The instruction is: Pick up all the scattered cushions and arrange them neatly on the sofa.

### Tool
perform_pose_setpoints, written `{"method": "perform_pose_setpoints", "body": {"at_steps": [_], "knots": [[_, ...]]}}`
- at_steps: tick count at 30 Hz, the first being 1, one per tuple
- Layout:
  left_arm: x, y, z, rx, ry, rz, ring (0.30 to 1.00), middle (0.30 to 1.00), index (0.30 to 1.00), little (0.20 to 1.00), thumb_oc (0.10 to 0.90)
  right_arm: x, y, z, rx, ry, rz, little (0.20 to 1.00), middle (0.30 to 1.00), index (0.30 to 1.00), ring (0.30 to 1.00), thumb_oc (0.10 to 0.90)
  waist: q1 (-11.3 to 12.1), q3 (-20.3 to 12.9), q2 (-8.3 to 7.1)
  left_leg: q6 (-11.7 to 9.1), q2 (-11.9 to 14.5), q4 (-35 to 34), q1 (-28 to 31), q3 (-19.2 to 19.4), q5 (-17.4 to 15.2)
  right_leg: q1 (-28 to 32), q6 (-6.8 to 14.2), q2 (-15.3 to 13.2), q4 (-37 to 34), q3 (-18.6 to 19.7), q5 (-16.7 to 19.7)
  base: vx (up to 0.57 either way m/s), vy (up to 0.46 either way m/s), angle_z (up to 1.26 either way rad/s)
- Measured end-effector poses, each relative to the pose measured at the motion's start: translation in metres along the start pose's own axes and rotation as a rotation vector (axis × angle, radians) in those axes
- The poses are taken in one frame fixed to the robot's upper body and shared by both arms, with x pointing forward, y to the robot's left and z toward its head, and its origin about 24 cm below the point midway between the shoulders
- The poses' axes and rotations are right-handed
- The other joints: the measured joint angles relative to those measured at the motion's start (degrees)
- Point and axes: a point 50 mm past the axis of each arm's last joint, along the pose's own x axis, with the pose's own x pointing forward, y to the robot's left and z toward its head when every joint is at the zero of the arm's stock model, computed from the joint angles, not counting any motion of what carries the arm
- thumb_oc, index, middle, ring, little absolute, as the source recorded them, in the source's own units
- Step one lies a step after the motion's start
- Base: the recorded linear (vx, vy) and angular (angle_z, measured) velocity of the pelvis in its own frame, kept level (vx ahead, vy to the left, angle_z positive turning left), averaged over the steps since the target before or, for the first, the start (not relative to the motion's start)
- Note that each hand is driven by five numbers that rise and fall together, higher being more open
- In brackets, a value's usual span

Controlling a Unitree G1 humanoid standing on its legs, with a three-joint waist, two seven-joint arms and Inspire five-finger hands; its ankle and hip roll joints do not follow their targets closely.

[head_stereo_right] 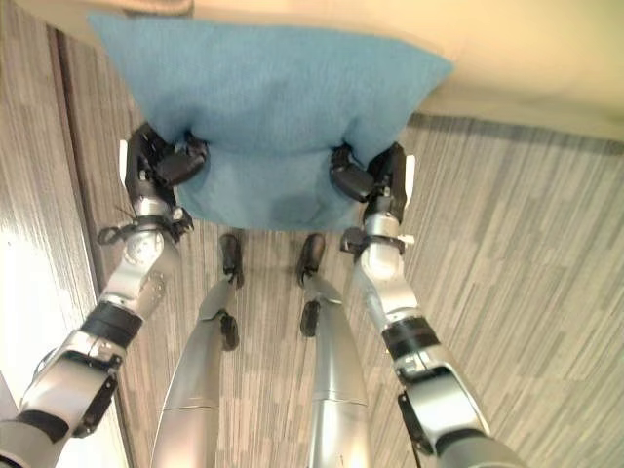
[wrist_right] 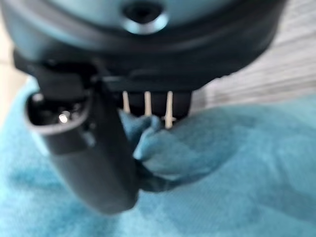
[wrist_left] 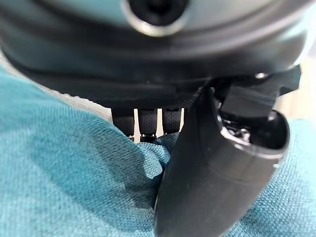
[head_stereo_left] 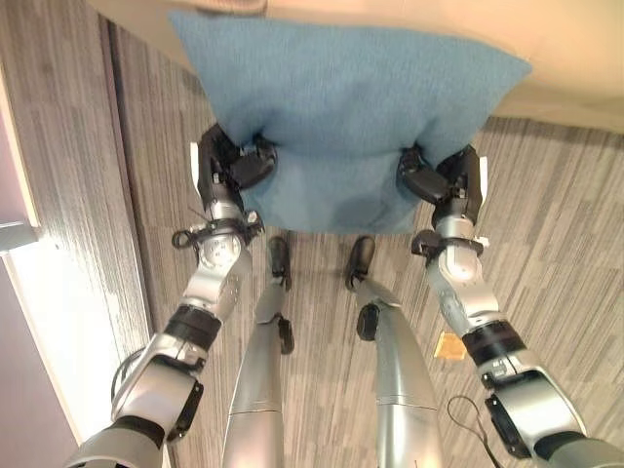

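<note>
The blue cushion [head_stereo_left: 341, 107] hangs between both hands above the grey carpet [head_stereo_left: 556, 244] — its top edge reaches the beige sofa [head_stereo_left: 575, 58] at twelve o'clock. The left hand [head_stereo_left: 234, 161] pinches its fabric at eight o'clock, the right hand [head_stereo_left: 439, 175] at four o'clock — each thumb clamped into a fold.

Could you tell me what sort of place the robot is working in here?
Probably a living room or lounge: a beige sofa edges the view ahead, grey striped carpet covers the floor, and the left hand and right hand grip a blue cushion.
</note>
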Motion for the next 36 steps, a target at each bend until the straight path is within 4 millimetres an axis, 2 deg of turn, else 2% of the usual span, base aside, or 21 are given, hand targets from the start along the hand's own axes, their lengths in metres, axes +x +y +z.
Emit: {"method": "perform_pose_setpoints", "body": {"at_steps": [2, 3, 4, 5, 7, 10, 14, 15, 18, 20, 23, 26, 29, 30, 31, 32, 33, 34, 36], "knots": [[-0.005, -0.003, 0.003, -0.025, -0.021, -0.023, 0.300, 0.300, 0.300, 0.300, 0.400, -0.005, -0.006, 0.003, 0.018, -0.023, -0.011, 0.300, 0.300, 0.300, 0.300, 0.400, -0.2, 1.0, -0.16, 0.0, -0.1, -2.7, 4.8, 0.2, 0.8, 4.4, -0.1, 0.0, -1.6, -0.6, 0.4, -0.01, -0.052, -0.01], [-0.007, -0.003, 0.002, -0.032, -0.018, -0.030, 0.300, 0.300, 0.300, 0.300, 0.400, -0.009, -0.008, 0.002, 0.025, -0.023, -0.011, 0.300, 0.300, 0.300, 0.300, 0.400, 0.0, 3.7, -0.62, 0.0, -0.2, -4.9, 9.9, 0.2, 1.6, 8.8, -0.2, 0.1, -2.8, -0.8, 0.5, -0.06, -0.018, 0.01], [-0.021, 0.005, -0.015, -0.024, 0.035, -0.018, 0.300, 0.300, 0.300, 0.300, 0.400, -0.027, -0.011, -0.014, 0.017, 0.029, -0.004, 0.300, 0.300, 0.300, 0.300, 0.400, 0.2, 4.0, -1.20, -0.7, -0.4, -9.1, 16.9, -0.2, 3.0, 15.0, -0.1, 0.6, -4.9, -1.2, 0.5, 0.02, -0.036, -0.03], [-0.037, 0.013, -0.033, -0.011, 0.090, -0.009, 0.300, 0.300, 0.300, 0.300, 0.400, -0.044, -0.015, -0.032, 0.000, 0.087, 0.005, 0.300, 0.300, 0.300, 0.300, 0.400, 0.0, -0.6, -1.11, -0.8, -0.3, -10.9, 17.9, -0.3, 3.0, 15.3, 0.4, 0.7, -5.6, -1.1, 0.1, -0.02, -0.053, -0.04], [-0.049, 0.017, -0.044, -0.009, 0.124, -0.012, 0.300, 0.300, 0.300, 0.300, 0.400, -0.060, -0.021, -0.043, -0.003, 0.128, 0.002, 0.300, 0.300, 0.300, 0.300, 0.400, 0.1, -3.5, -1.09, -0.8, 0.1, -12.2, 20.1, -0.4, 3.0, 17.3, 0.8, 1.0, -6.2, -1.2, -0.3, 0.05, -0.053, -0.04], [-0.075, 0.032, -0.062, -0.015, 0.198, 0.007, 0.300, 0.300, 0.300, 0.300, 0.400, -0.087, -0.030, -0.059, -0.029, 0.203, 0.013, 0.300, 0.300, 0.300, 0.300, 0.400, 0.2, -3.5, -1.10, -0.8, 0.8, -15.7, 30.0, -0.3, 3.6, 27.1, 1.3, 1.8, -9.1, -2.3, -0.5, 0.14, -0.069, -0.02], [-0.102, 0.045, -0.077, -0.004, 0.272, -0.008, 0.300, 0.300, 0.300, 0.300, 0.400, -0.109, -0.042, -0.070, -0.090, 0.263, 0.053, 0.300, 0.300, 0.300, 0.300, 0.400, 0.4, -3.7, -1.05, -1.3, 1.9, -19.7, 41.0, -0.1, 2.9, 37.9, 2.1, 3.7, -13.7, -2.2, -1.0, 0.17, -0.060, -0.09], [-0.115, 0.049, -0.082, -0.003, 0.306, -0.017, 0.300, 0.300, 0.300, 0.300, 0.400, -0.119, -0.047, -0.071, -0.105, 0.286, 0.069, 0.300, 0.300, 0.300, 0.300, 0.400, 0.5, -4.4, -0.74, -1.6, 2.3, -21.3, 44.9, -0.1, 2.6, 41.9, 2.1, 4.4, -15.5, -2.2, -1.0, 0.11, -0.047, -0.10], [-0.128, 0.054, -0.089, -0.001, 0.348, -0.018, 0.300, 0.300, 0.300, 0.300, 0.400, -0.130, -0.057, -0.073, -0.134, 0.307, 0.076, 0.300, 0.300, 0.300, 0.300, 0.400, 0.4, -8.2, 0.15, -1.6, 2.8, -22.2, 46.7, -0.1, 2.5, 44.0, 2.2, 5.1, -16.8, -2.3, -1.0, 0.14, -0.083, -0.04], [-0.138, 0.056, -0.094, 0.001, 0.379, -0.027, 0.300, 0.300, 0.300, 0.300, 0.400, -0.138, -0.062, -0.077, -0.156, 0.337, 0.089, 0.300, 0.300, 0.300, 0.300, 0.400, 0.4, -8.6, 0.47, -1.6, 3.1, -23.5, 50.7, 0.1, 2.6, 48.1, 1.9, 5.9, -18.4, -2.2, -0.6, 0.08, -0.087, -0.08], [-0.148, 0.060, -0.099, 0.005, 0.415, -0.036, 0.300, 0.300, 0.300, 0.300, 0.400, -0.149, -0.072, -0.081, -0.199, 0.376, 0.091, 0.300, 0.300, 0.300, 0.300, 0.400, 0.3, -10.6, 0.84, -1.7, 3.6, -23.2, 53.0, 0.2, 2.6, 51.2, 2.1, 6.8, -19.9, -2.1, -0.7, 0.07, -0.120, -0.02], [-0.160, 0.062, -0.106, 0.012, 0.469, -0.037, 0.300, 0.300, 0.300, 0.300, 0.400, -0.158, -0.077, -0.086, -0.219, 0.418, 0.090, 0.300, 0.300, 0.300, 0.300, 0.400, 0.4, -10.9, 0.41, -1.8, 3.8, -19.6, 54.1, 0.2, 2.6, 55.0, 2.1, 7.2, -21.8, -1.9, -0.9, 0.02, -0.098, -0.01], [-0.165, 0.066, -0.110, 0.020, 0.502, -0.023, 0.300, 0.300, 0.300, 0.300, 0.400, -0.160, -0.076, -0.088, -0.226, 0.436, 0.105, 0.300, 0.300, 0.300, 0.300, 0.400, 1.1, -10.9, -1.39, -2.3, 3.1, -11.8, 52.2, 0.1, 2.7, 56.9, 1.4, 6.4, -22.9, -0.2, -0.8, 0.01, -0.035, -0.20], [-0.167, 0.067, -0.112, 0.023, 0.513, -0.019, 0.300, 0.300, 0.300, 0.300, 0.400, -0.162, -0.076, -0.088, -0.230, 0.440, 0.106, 0.300, 0.300, 0.300, 0.300, 0.400, 1.2, -11.2, -1.68, -3.0, 3.0, -10.1, 51.9, -0.2, 3.3, 57.7, 1.0, 6.5, -23.5, -0.1, -0.7, 0.10, -0.022, -0.11], [-0.167, 0.066, -0.112, 0.021, 0.513, -0.021, 0.300, 0.300, 0.300, 0.300, 0.400, -0.162, -0.078, -0.088, -0.235, 0.441, 0.103, 0.300, 0.300, 0.300, 0.300, 0.400, 1.0, -11.4, -1.96, -3.4, 2.9, -7.1, 49.9, -0.6, 3.4, 58.0, 0.6, 6.7, -23.8, 0.4, -0.9, 0.10, -0.003, 0.03], [-0.167, 0.063, -0.112, 0.010, 0.510, -0.024, 0.300, 0.300, 0.300, 0.300, 0.400, -0.162, -0.079, -0.088, -0.236, 0.440, 0.094, 0.300, 0.300, 0.300, 0.300, 0.400, 0.8, -11.3, -2.71, -3.7, 2.9, -4.0, 47.0, -0.7, 1.9, 58.0, -0.4, 6.8, -24.7, 0.7, -1.0, 0.15, 0.023, 0.07], [-0.167, 0.062, -0.113, 0.004, 0.512, -0.024, 0.300, 0.300, 0.300, 0.300, 0.400, -0.162, -0.080, -0.088, -0.238, 0.439, 0.088, 0.300, 0.300, 0.300, 0.300, 0.400, 0.9, -11.6, -2.68, -3.6, 2.5, -4.6, 46.2, -1.0, 0.2, 58.0, -0.2, 7.1, -25.4, 1.5, -0.8, 0.16, 0.045, -0.06], [-0.169, 0.059, -0.115, 0.001, 0.523, -0.033, 0.300, 0.300, 0.300, 0.300, 0.400, -0.161, -0.084, -0.087, -0.247, 0.436, 0.080, 0.300, 0.300, 0.300, 0.300, 0.400, 1.0, -11.7, -3.12, -3.0, 0.8, -9.8, 44.8, -1.8, -1.1, 58.2, 0.2, 8.0, -26.9, 3.4, 0.1, 0.20, 0.057, -0.16], [-0.171, 0.056, -0.117, -0.002, 0.539, -0.039, 0.300, 0.300, 0.300, 0.300, 0.400, -0.161, -0.085, -0.087, -0.252, 0.436, 0.068, 0.300, 0.300, 0.300, 0.300, 0.400, 1.8, -11.6, -3.42, -3.0, -2.0, -13.7, 42.7, -3.7, -1.1, 59.3, -0.9, 9.4, -29.4, 5.9, 2.3, 0.12, 0.041, -0.43]]}}
